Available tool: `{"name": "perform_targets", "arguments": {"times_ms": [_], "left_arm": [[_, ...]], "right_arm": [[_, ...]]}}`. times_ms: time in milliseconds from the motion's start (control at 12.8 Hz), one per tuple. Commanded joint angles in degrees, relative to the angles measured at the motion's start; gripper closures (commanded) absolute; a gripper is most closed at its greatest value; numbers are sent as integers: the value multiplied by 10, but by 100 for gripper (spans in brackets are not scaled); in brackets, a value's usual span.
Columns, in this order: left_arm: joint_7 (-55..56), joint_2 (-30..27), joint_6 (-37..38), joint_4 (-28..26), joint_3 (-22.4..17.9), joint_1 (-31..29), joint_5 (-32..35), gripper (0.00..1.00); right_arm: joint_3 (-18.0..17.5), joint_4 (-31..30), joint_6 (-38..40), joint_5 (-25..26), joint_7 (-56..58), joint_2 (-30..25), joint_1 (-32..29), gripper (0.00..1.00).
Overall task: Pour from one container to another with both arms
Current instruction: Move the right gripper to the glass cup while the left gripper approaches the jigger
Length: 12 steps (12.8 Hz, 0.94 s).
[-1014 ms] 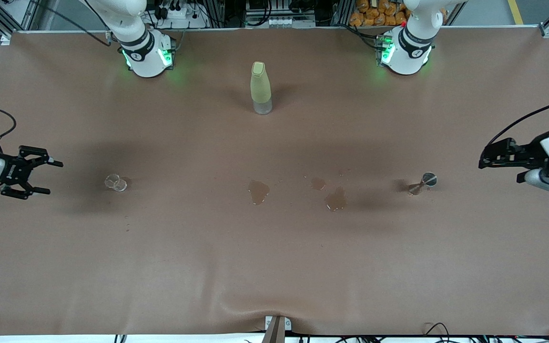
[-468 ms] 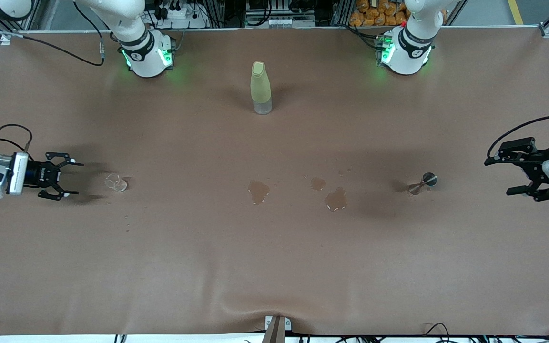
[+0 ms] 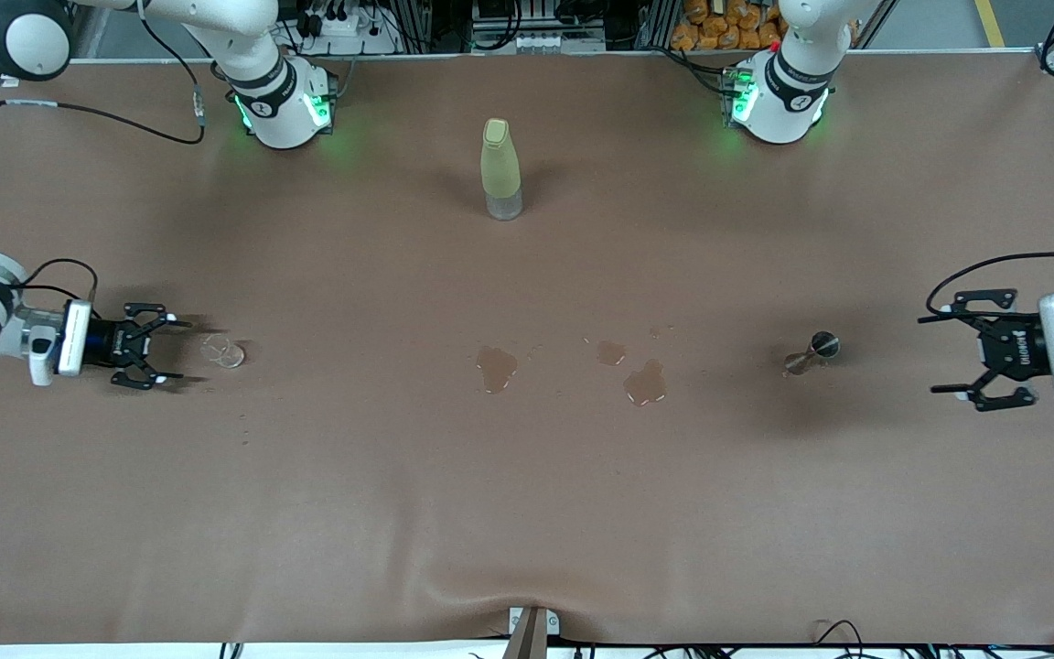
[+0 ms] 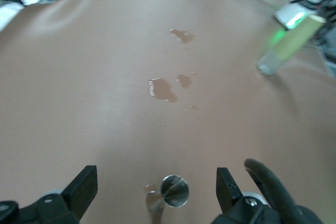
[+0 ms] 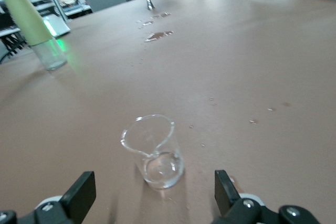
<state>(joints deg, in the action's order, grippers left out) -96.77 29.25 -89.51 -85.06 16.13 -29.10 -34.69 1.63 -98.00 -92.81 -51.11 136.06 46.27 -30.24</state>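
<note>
The right gripper [image 3: 166,350] is hovering spread wide just beside the glass beaker [image 3: 222,351], while the left gripper [image 3: 952,352] is gaping wide near the metal jigger [image 3: 811,352]. Puddles [image 3: 643,383] are lying between them, and the green bottle [image 3: 500,169] is standing farther from the front camera.

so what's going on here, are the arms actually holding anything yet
Not yet. The right gripper is open, low beside a small clear glass beaker at its end of the table. The left gripper is open too, lined up with a metal jigger but apart from it. A yellow-green bottle stands untouched between the bases, and small puddles lie mid-table.
</note>
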Motion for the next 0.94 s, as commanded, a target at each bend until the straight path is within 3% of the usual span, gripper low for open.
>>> {"name": "perform_targets", "arguments": {"times_ms": [0,312,468,702,858], "left_arm": [[-87,60,29,0,5,-27,-38,0],[-213,96,57,-26,3,-43,-36,0],[-256,127,57,-34,3,-54,-36,0],[-276,139,57,-38,2,-57,-29,0],[-307,178,56,-37,2,-74,-29,0]], "right_arm": [[-8,14,14,-18,12,15,-8,0],[-17,13,19,-19,16,23,-6,0],[-18,15,19,-21,69,32,-7,0],[-18,18,36,-42,134,56,-10,0],[-19,18,57,-52,143,66,-17,0]]}}
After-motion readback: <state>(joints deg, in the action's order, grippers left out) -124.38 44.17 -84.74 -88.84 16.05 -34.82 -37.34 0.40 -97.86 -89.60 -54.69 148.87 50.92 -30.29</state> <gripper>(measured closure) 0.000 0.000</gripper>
